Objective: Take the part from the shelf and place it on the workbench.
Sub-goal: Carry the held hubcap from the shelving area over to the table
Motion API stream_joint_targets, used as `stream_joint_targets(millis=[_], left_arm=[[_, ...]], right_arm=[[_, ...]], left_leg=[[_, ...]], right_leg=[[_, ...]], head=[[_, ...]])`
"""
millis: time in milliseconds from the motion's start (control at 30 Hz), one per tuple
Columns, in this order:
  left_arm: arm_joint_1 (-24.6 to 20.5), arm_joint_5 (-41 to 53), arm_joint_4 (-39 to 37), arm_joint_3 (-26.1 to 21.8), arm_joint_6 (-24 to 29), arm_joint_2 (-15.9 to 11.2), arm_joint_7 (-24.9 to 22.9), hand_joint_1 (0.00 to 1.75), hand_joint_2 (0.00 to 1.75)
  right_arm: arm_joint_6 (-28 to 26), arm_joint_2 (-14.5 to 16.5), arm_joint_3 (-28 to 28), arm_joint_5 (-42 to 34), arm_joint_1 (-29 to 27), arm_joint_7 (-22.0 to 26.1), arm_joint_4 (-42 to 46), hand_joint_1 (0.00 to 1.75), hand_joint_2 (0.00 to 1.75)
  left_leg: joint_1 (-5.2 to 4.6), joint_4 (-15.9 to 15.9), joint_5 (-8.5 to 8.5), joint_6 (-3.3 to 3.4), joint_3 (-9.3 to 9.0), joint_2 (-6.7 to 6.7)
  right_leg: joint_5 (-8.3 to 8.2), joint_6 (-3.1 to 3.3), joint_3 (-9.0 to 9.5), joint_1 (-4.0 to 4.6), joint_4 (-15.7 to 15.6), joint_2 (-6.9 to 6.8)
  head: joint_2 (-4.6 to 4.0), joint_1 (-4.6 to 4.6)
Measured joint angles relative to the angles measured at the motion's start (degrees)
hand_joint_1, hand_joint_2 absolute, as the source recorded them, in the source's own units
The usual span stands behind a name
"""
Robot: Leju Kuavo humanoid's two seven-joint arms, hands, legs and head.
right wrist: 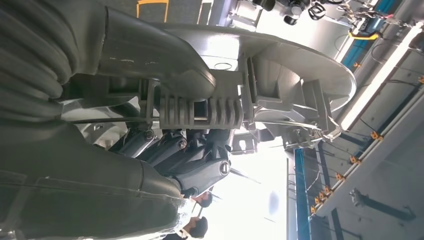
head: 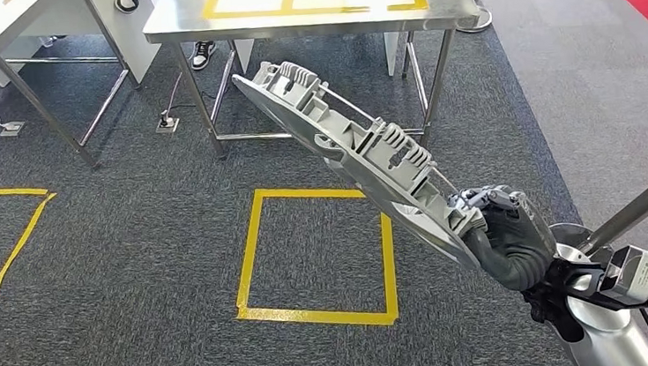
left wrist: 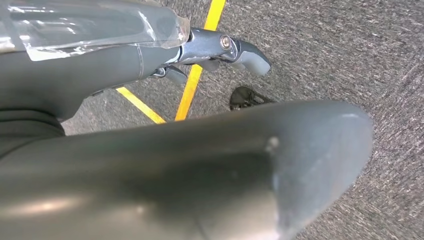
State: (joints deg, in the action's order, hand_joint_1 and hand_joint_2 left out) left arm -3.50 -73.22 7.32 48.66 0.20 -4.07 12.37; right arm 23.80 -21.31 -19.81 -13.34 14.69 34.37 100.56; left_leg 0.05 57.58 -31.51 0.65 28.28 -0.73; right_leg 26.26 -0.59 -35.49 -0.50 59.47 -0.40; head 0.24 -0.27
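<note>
My right hand: (head: 509, 236) wrapped around one end of the part, fingers (right wrist: 200, 165) curled under a ribbed block, thumb (right wrist: 165, 65) pressed on the other face.
My left hand: (left wrist: 220, 50) hanging over the carpet; nothing is in it, fingers only loosely bent.
Part: (head: 362, 157) a long grey moulded panel, held in the air over the carpet, slanting up and away from my grip toward the worktop (head: 305, 12); its far tip is near the worktop's front edge but not on it.
Stiffness: it looks rigid to me, hard plastic or cast, with ribs and a thin rim, and it shows no sag along its length.
Weight: I judge it moderate, yet held at one end it levers hard on my wrist.
Surface: smooth and glossy on the outer face, matt on the ribbed side; the flat faces could slip, the ribbed blocks give purchase.
Fragile bits: thin wire clips (right wrist: 330, 132) and fins along the ribbed side, best kept away from the worktop's edge.
Where to hold: the ribbed block I have now; a second hold nearer the middle would steady it.
Floor: yellow tape square (head: 314, 259) below the part.
</note>
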Motion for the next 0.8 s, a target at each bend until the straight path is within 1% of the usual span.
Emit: stream_joint_targets(millis=[67,100,133,167,200,233,267,300,333,367,400,433,467,500,533,567,600,633,667,733,767,800], left_arm=[[0.0,0.0,0.0,0.0,0.0,0.0,0.0,0.00,0.00],[-0.1,0.0,0.0,0.0,0.0,0.1,0.0,0.00,0.00],[-0.2,0.0,0.0,0.1,-0.1,0.1,0.0,0.00,0.00],[-0.3,0.0,0.0,0.1,-0.2,0.1,0.0,0.00,0.00],[-0.4,0.0,0.0,0.2,-0.2,0.1,0.0,0.00,0.00],[-0.4,0.0,0.0,0.3,-0.3,0.1,0.0,0.00,0.00],[-0.4,0.0,0.0,0.4,-0.3,0.0,0.0,0.00,0.00],[-0.3,0.0,0.0,0.5,-0.3,0.0,0.0,0.00,0.00],[-0.3,0.0,0.0,0.5,-0.4,0.0,0.0,0.00,0.00],[-0.3,0.1,0.0,0.5,-0.4,0.0,0.0,0.00,0.00],[-0.4,0.1,0.0,0.5,-0.4,-0.1,0.0,0.00,0.00],[-0.4,0.1,0.0,0.5,-0.4,-0.1,0.0,0.00,0.00],[-0.4,0.1,0.0,0.5,-0.4,-0.1,0.0,0.00,0.00],[-0.4,0.1,0.0,0.5,-0.4,-0.1,0.0,0.00,0.00],[-0.3,0.1,0.0,0.5,-0.4,-0.1,0.0,0.00,0.00],[-0.3,0.1,0.0,0.6,-0.4,-0.1,0.0,0.00,0.00],[-0.3,0.1,-0.1,0.6,-0.4,-0.1,0.0,0.00,0.00],[-0.3,0.1,-0.1,0.7,-0.4,-0.2,0.1,0.00,0.00],[-0.4,0.1,-0.1,0.7,-0.4,-0.2,0.1,0.00,0.00],[-0.4,0.1,-0.1,0.9,-0.4,-0.2,0.1,0.00,0.00],[-0.4,0.2,-0.1,1.0,-0.4,-0.2,0.1,0.00,0.00],[-0.4,0.2,-0.1,1.1,-0.4,-0.1,0.1,0.00,0.00]], right_arm=[[0.1,0.0,0.3,0.0,0.0,0.1,0.1,1.75,1.75],[0.2,0.0,0.4,0.0,0.1,0.1,0.1,1.75,1.75],[0.2,0.0,0.5,0.0,0.1,0.1,0.2,1.75,1.75],[0.2,0.0,0.6,0.0,0.1,0.1,0.2,1.75,1.75],[0.2,0.0,0.7,0.0,0.2,0.1,0.2,1.75,1.75],[0.2,0.0,0.7,0.0,0.1,0.0,0.2,1.75,1.75],[0.2,0.0,0.6,0.0,0.1,0.0,0.2,1.75,1.75],[0.2,0.0,0.6,0.1,0.1,-0.1,0.2,1.75,1.75],[0.1,0.0,0.6,0.1,0.0,-0.2,0.2,1.75,1.75],[0.1,0.1,0.6,0.1,0.0,-0.3,0.2,1.75,1.75],[0.1,0.1,0.6,0.2,0.1,-0.3,0.2,1.75,1.75],[0.0,0.2,0.6,0.2,0.1,-0.4,0.2,1.75,1.75],[-0.1,0.3,0.6,0.3,0.2,-0.4,0.2,1.75,1.75],[-0.2,0.3,0.6,0.3,0.2,-0.4,0.3,1.75,1.75],[-0.2,0.4,0.6,0.3,0.2,-0.4,0.3,1.75,1.75],[-0.2,0.4,0.6,0.4,0.2,-0.4,0.3,1.75,1.75],[-0.2,0.4,0.6,0.4,0.3,-0.5,0.3,1.75,1.75],[-0.2,0.5,0.6,0.4,0.4,-0.5,0.4,1.75,1.75],[-0.3,0.5,0.6,0.5,0.5,-0.5,0.4,1.75,1.75],[-0.3,0.6,0.6,0.5,0.6,-0.5,0.4,1.75,1.75],[-0.4,0.7,0.6,0.6,0.5,-0.5,0.4,1.75,1.75],[-0.4,0.8,0.5,0.6,0.5,-0.5,0.4,1.75,1.75]], left_leg=[[0.04,0.8,-0.23,-0.57,-0.33,0.19],[0.08,2.2,-0.63,-0.78,0.34,0.25],[0.14,4.7,-1.47,-0.98,1.74,0.30],[0.20,8.1,-2.72,-1.17,3.86,0.33],[0.24,11.8,-4.16,-1.32,6.41,0.35],[0.26,14.7,-5.24,-1.41,8.77,0.37],[0.27,16.0,-5.35,-1.46,10.43,0.37],[0.27,15.2,-4.08,-1.43,10.99,0.38],[0.28,12.4,-1.70,-1.35,10.50,0.40],[0.27,8.3,1.15,-1.21,9.28,0.42],[0.18,4.9,2.60,-1.04,8.13,0.45],[0.06,2.6,2.72,-0.81,7.28,0.47],[-0.07,1.6,2.29,-0.51,6.85,0.47],[-0.14,1.5,1.59,-0.11,6.75,0.42],[-0.05,1.4,1.86,0.37,6.17,0.35],[0.10,1.1,2.50,0.81,5.46,0.34],[0.26,1.0,2.80,1.20,4.71,0.33],[0.37,0.9,2.70,1.47,3.98,0.35],[0.40,0.9,2.38,1.66,3.61,0.37],[0.35,0.9,1.62,1.85,3.06,0.25],[0.33,0.9,1.14,1.86,2.66,0.17],[0.30,0.9,0.61,1.85,2.11,0.08]], right_leg=[[-0.02,0.85,1.06,-0.11,-0.3,0.25],[0.17,1.21,1.61,-0.21,-0.4,0.29],[0.38,1.49,2.07,-0.30,-0.5,0.29],[0.67,1.72,2.33,-0.31,-0.5,0.29],[0.97,1.85,2.49,-0.30,-0.5,0.34],[1.28,1.89,2.66,-0.28,-0.5,0.39],[1.62,1.87,2.93,-0.27,-0.5,0.45],[2.00,1.80,3.35,-0.27,-0.5,0.50],[2.42,1.68,3.88,-0.28,-0.5,0.53],[2.86,1.49,4.43,-0.30,-0.5,0.54],[3.28,1.24,4.96,-0.25,-0.6,0.53],[3.65,0.91,5.32,-0.19,-0.7,0.57],[3.95,0.52,5.53,-0.13,-0.8,0.60],[3.92,0.11,5.76,-0.05,-0.7,0.64],[3.93,-0.29,6.01,-0.04,-0.4,0.68],[3.98,-0.63,6.15,-0.03,0.4,0.64],[4.10,-0.92,5.88,-0.02,1.9,0.61],[4.65,-1.17,4.83,-0.03,4.0,0.57],[5.53,-1.36,2.85,-0.02,7.1,0.53],[8.12,-1.59,-2.29,-0.02,13.6,0.53],[9.17,-1.57,-4.29,-0.01,15.3,0.53],[9.41,-1.44,-5.37,-0.01,15.1,0.53]], head=[[0.00,-0.02],[0.00,-0.18],[0.00,-0.29],[0.00,-0.40],[0.00,-0.55],[0.00,-0.53],[0.00,-0.55],[0.00,-0.56],[0.00,-0.56],[0.00,-0.57],[0.00,-0.52],[0.00,-0.52],[0.00,-0.49],[0.00,-0.48],[0.00,-0.49],[0.00,-0.42],[-0.01,-0.36],[-0.02,-0.25],[-0.02,-0.19],[-0.02,-0.07],[-0.02,-0.04],[-0.02,-0.01]])
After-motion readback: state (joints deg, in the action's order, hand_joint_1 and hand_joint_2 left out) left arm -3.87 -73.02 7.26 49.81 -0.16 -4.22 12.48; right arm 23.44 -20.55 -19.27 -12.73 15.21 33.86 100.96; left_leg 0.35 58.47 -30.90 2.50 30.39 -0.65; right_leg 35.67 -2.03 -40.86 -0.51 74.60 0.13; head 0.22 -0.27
